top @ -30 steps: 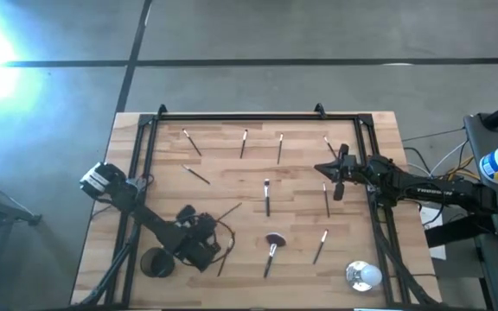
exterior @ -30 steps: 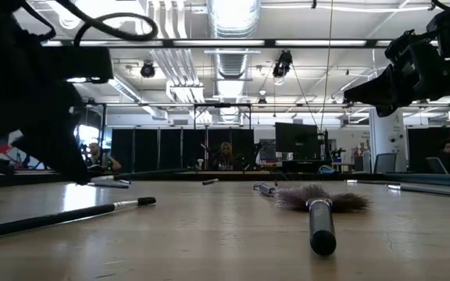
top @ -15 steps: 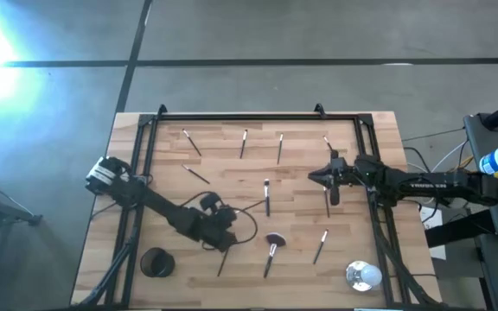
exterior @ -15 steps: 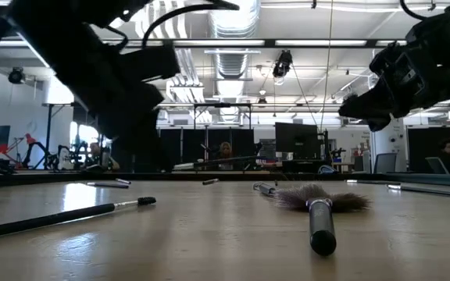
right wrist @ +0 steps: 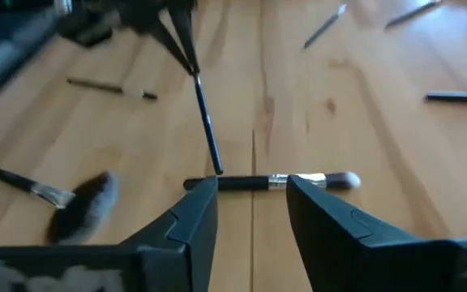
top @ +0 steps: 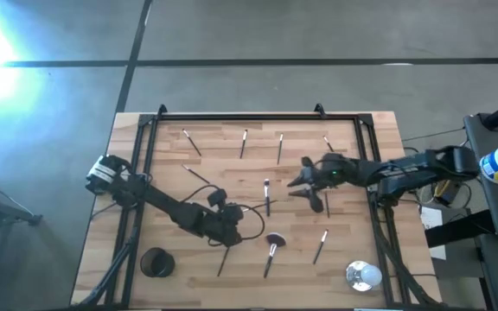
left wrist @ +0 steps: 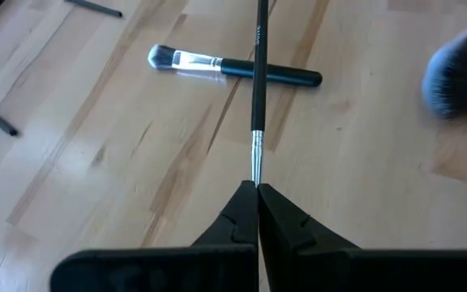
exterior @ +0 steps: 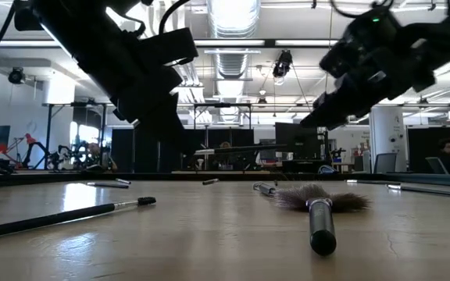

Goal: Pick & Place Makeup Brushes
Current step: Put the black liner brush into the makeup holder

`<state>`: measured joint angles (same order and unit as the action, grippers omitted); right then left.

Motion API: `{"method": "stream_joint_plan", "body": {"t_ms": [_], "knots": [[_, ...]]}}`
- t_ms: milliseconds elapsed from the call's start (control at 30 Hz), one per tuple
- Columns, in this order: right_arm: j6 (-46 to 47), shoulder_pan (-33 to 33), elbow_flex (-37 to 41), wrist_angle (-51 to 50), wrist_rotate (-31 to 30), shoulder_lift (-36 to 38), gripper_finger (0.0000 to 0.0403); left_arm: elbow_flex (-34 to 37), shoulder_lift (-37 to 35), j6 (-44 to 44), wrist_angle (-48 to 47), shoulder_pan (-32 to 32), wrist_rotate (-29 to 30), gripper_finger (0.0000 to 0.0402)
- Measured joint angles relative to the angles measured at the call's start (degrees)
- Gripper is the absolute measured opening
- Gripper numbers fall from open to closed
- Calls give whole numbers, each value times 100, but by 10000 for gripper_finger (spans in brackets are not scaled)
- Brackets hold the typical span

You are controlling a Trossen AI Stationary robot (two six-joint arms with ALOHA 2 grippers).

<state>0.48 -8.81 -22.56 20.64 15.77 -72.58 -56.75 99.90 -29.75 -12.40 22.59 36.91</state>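
Cup (top: 155,262) of dark colour is standing near the front left corner of the table (top: 102,216); from above its inside is looking dark and I cannot tell what is lying in it. A round shiny silver-white object (top: 362,275) is sitting near the front right corner.

The left gripper (top: 232,226) is hanging over the middle-left of the table with its fingers pressed together on the silver end of a thin dark brush (left wrist: 258,89), and this stick is pointing forward above the wood. Under it another brush with a pale head (left wrist: 229,66) is lying crosswise on the table. The fluffy brush (top: 272,248) is lying just beside, in front of the left gripper, and in the low view its wide head (exterior: 317,197) is blocking part of the table behind.

The right gripper (top: 308,183) is hovering over the middle-right with fingers parted and nothing between them; the brush with a pale head is lying just beyond its fingertips (right wrist: 194,212).

About eleven brushes are showing in the high view, with four in a row along the far side (top: 244,142).
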Motion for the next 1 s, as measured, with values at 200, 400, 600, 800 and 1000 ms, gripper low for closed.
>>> {"method": "stream_joint_plan", "body": {"t_ms": [200, 400, 600, 800, 1000], "knots": [[-391, 77, -895, -695, 618, -1065, 153, 0, -2, 16, 0, 0, 0, 0], [-564, 108, -1500, -1076, 657, -1715, 153, 0, -7, 78, 39, 0, 0, 0], [-691, 163, -1836, -1195, 737, -2026, 152, 0, -7, 92, 64, 2, 0, 0], [-736, 291, -2056, -1285, 872, -2389, 136, 0, -9, 91, 88, 0, 11, 0], [-712, 333, -2144, -1298, 862, -2589, 94, -2, -10, 85, 141, -2, 67, 0]]}}
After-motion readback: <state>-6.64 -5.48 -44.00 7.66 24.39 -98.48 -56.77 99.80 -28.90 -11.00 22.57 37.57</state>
